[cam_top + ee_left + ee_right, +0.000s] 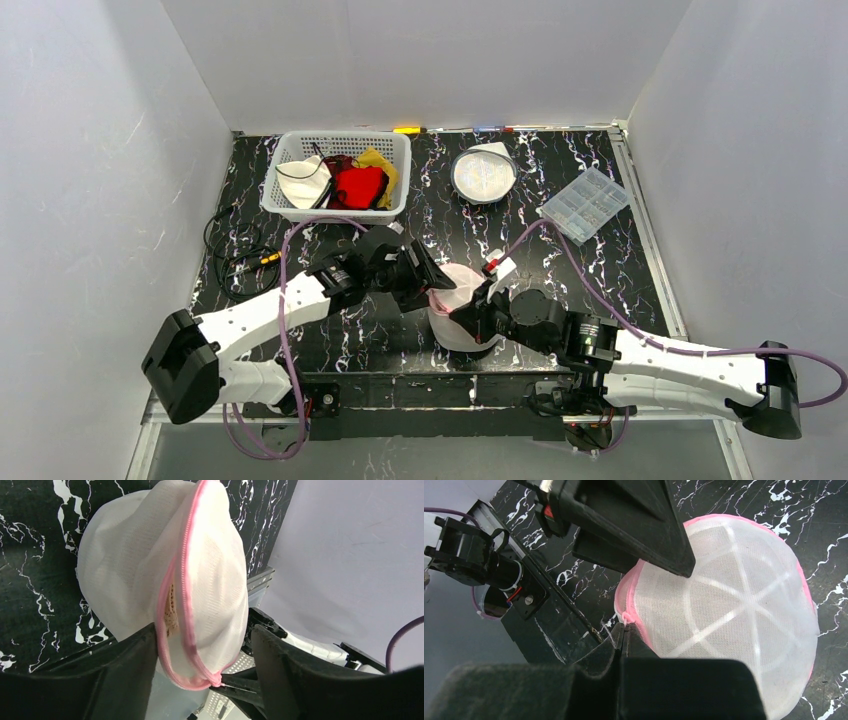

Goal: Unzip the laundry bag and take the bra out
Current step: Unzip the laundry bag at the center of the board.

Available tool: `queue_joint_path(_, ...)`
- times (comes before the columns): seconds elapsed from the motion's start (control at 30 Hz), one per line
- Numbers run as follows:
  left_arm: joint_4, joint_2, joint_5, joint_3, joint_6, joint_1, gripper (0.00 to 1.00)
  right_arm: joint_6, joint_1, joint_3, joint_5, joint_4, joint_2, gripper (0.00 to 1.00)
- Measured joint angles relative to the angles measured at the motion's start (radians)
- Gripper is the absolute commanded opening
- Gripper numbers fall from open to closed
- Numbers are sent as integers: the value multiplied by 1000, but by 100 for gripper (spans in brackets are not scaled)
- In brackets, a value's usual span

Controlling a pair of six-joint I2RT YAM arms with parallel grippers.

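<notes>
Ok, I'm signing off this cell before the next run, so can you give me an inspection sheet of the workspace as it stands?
Surface: black marbled table.
Job's things: laundry bag near the front edge; pink zipper partly open; beige lace, likely the bra, shows inside the gap.
Clutter: white basket of clothes, round mesh item and clear compartment box toward the back.
Grippers: left gripper open, fingers either side of the bag; right gripper shut on the pink zipper's end.
Cables: loose black cables on the table's left; purple cables along both arms.
Surroundings: white walls on three sides.
</notes>
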Motion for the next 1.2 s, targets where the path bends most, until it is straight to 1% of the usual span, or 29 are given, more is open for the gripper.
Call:
queue_joint_path(0.1,39,12,0,-24,-14,-2,37,0,0,-8,-2,10,0,1)
queue_joint_path(0.23,57,12,-9,-56,-25,-2,6,0,0,-12,-2,8,-2,1)
queue_joint_path(0.27,57,12,-13,-56,-24,-2,0,0,0,-12,0,6,-5,1)
queue_joint_path(0.47,65,11,-19,-57,-7,6,0,0,0,-12,17,-41,-50,1)
queue_joint_path(0.73,62,-1,-19,-84,33,83,0,6,0,-10,100,-179,-147,1)
queue_joint_path(0.83,68,-7,3,-84,83,113,0,18,0,-10,150,-229,-184,1)
queue_joint_path(0.9,73,-3,47,-77,132,134,0,19,0,-10,163,-238,-207,1)
queue_joint_path(1.0,60,45,141,-7,233,172,0,10,0,-10,158,-233,-220,1)
queue_joint_path(1.07,40,100,201,75,296,190,0,-2,0,-6,148,-232,-218,1)
queue_joint_path(1.13,16,164,269,187,372,202,0,-11,0,2,135,-228,-211,1)
queue_joint_path(1.2,-6,204,313,268,427,205,3,-21,0,11,124,-218,-202,1)
